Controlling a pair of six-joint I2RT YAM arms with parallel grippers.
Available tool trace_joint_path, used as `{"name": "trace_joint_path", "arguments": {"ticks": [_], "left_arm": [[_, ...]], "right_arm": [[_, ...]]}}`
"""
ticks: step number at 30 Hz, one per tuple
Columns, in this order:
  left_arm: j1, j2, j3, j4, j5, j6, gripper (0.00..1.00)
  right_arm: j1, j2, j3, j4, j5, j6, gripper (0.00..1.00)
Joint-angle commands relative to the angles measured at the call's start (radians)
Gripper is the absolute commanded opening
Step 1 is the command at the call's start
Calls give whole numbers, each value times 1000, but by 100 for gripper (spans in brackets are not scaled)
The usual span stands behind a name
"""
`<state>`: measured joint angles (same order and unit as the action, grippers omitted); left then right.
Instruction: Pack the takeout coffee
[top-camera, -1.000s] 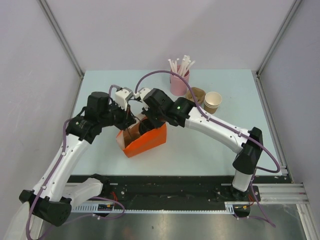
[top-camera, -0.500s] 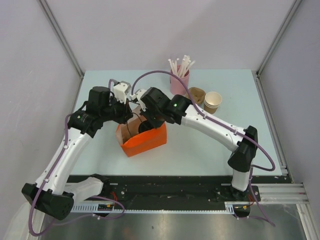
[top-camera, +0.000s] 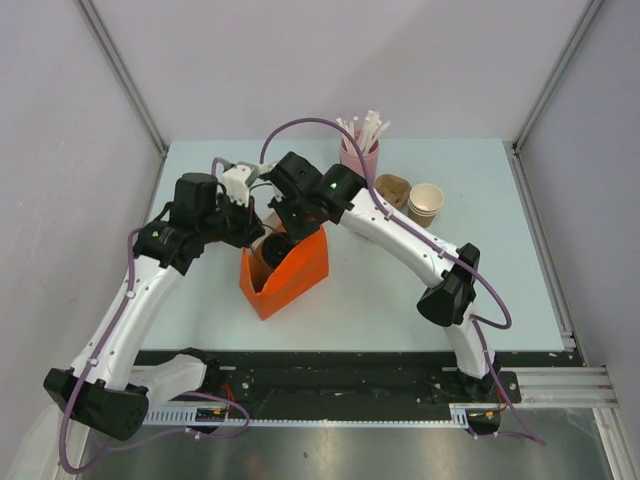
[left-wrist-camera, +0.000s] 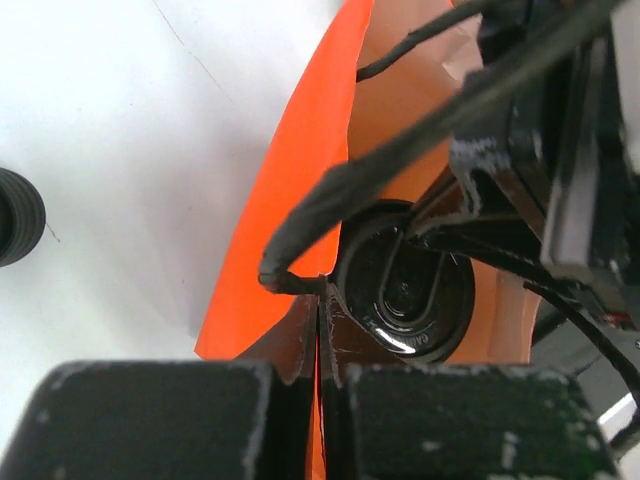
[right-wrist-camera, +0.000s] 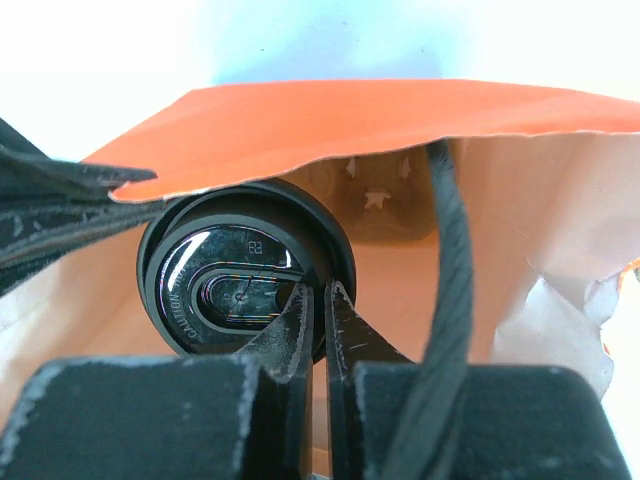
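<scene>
The takeout coffee (top-camera: 274, 246) sits inside the open orange paper bag (top-camera: 292, 272), showing only its round black lid (right-wrist-camera: 225, 285). My right gripper (right-wrist-camera: 322, 292) reaches into the bag mouth, shut with both fingertips together above the lid's edge. The left gripper (left-wrist-camera: 321, 290) is shut on the bag's near top edge (left-wrist-camera: 290, 200), holding the mouth apart, with the lid (left-wrist-camera: 405, 295) just beyond its tips. In the top view both grippers meet over the bag's far end, left gripper (top-camera: 256, 222) beside right gripper (top-camera: 283, 228). The cup's brown body is hidden.
A pink cup of white straws (top-camera: 358, 166) stands at the back of the table. To its right are a brown pulp cup carrier (top-camera: 392, 190) and stacked pale-rimmed paper cups (top-camera: 426, 203). The bag's dark cord handle hangs across the bag mouth.
The right arm has swung left and further over the bag with the coffee. The bag has turned, its near end swinging toward the front of the table. The left gripper keeps its hold on the edge.
</scene>
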<state>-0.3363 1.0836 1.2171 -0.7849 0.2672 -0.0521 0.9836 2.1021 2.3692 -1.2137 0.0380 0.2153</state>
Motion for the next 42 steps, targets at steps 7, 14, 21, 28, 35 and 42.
{"name": "trace_joint_path", "arguments": {"ticks": [7,14,21,28,35,42], "left_arm": [[-7,-22,-16,-16,98,32,0],[-7,-22,-24,-16,98,57,0],[-6,-22,-21,-16,98,66,1],[28,-14,-2,-16,-17,0,0],[29,-1,10,-14,-74,3,0],[29,1,19,-14,-33,3,0]], "right_arm": [[-28,47,64,115,-26,36,0],[4,27,10,223,-27,-96,0],[-22,-7,-137,255,-66,-86,0],[-17,-98,-249,207,-52,-148,0],[-10,-157,-357,191,-63,-155,0],[-5,-91,-337,123,-52,-133,0]]}}
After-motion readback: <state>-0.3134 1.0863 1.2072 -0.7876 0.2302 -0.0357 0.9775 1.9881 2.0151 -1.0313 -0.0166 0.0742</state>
